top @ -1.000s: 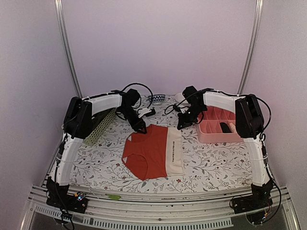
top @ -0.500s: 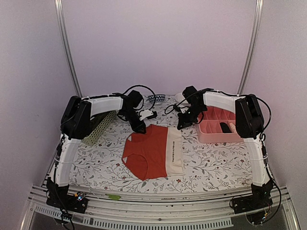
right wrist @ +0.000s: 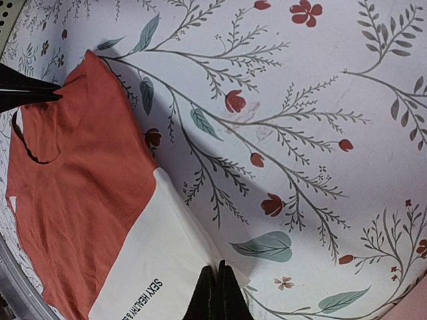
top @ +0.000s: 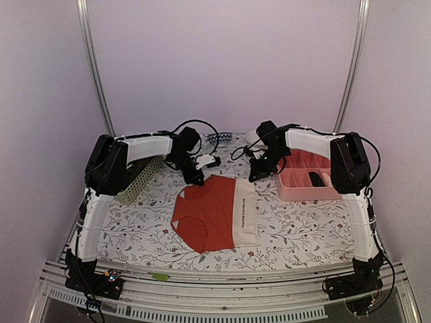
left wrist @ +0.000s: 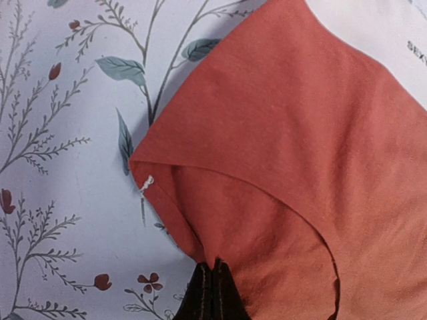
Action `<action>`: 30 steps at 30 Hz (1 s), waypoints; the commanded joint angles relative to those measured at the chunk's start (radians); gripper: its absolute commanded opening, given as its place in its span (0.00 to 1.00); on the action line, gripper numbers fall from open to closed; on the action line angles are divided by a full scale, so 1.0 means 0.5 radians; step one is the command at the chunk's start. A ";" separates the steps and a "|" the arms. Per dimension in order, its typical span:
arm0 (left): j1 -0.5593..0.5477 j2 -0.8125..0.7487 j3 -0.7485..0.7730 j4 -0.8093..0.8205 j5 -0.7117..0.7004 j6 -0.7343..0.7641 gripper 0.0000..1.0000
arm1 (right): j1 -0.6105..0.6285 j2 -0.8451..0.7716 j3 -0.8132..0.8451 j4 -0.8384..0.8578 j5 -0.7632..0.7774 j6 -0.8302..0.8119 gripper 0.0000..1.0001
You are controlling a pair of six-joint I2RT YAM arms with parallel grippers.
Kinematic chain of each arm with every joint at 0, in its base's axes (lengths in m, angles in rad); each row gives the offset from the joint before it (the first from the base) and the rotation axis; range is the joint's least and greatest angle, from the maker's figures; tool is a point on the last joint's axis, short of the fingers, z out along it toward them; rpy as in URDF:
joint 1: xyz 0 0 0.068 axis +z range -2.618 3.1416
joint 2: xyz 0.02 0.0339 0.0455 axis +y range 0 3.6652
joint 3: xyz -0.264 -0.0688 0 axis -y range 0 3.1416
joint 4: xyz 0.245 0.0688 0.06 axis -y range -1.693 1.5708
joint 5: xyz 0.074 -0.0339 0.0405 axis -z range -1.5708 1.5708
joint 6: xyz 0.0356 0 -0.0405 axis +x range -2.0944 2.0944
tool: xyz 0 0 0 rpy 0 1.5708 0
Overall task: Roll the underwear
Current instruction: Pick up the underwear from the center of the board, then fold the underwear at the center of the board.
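Observation:
The red-orange underwear (top: 205, 215) with its cream-white waistband (top: 246, 214) lies flat on the floral cloth. My left gripper (top: 199, 179) is shut on its far left red edge (left wrist: 220, 240); the fingertips pinch the cloth at the bottom of the left wrist view (left wrist: 212, 267). My right gripper (top: 254, 176) is shut on the far corner of the cream-white band (right wrist: 180, 260), pinched at the bottom of the right wrist view (right wrist: 219, 269). A dark item (top: 316, 179) lies in the pink tray; I cannot tell if it is the black underwear.
The pink divided tray (top: 296, 190) stands at the right, close to my right arm. The pale green perforated basket (top: 141, 176) leans at the left under my left arm. A patterned item (top: 219, 138) lies at the back edge.
My left gripper has turned slightly and shut on the red edge. The right arm and the underwear look the same.

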 commanded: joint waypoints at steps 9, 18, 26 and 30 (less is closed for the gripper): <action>0.150 -0.143 0.034 -0.274 0.496 0.032 0.00 | -0.006 -0.225 -0.121 0.074 -0.068 -0.011 0.00; 0.163 -0.348 -0.197 -0.147 0.610 0.074 0.00 | -0.007 -0.341 -0.215 0.129 -0.223 -0.016 0.00; 0.160 -0.519 -0.375 -0.118 0.598 0.180 0.00 | -0.007 -0.465 -0.300 0.122 -0.317 -0.024 0.00; 0.157 -0.589 -0.512 -0.166 0.679 0.230 0.00 | -0.002 -0.536 -0.425 0.130 -0.374 -0.033 0.00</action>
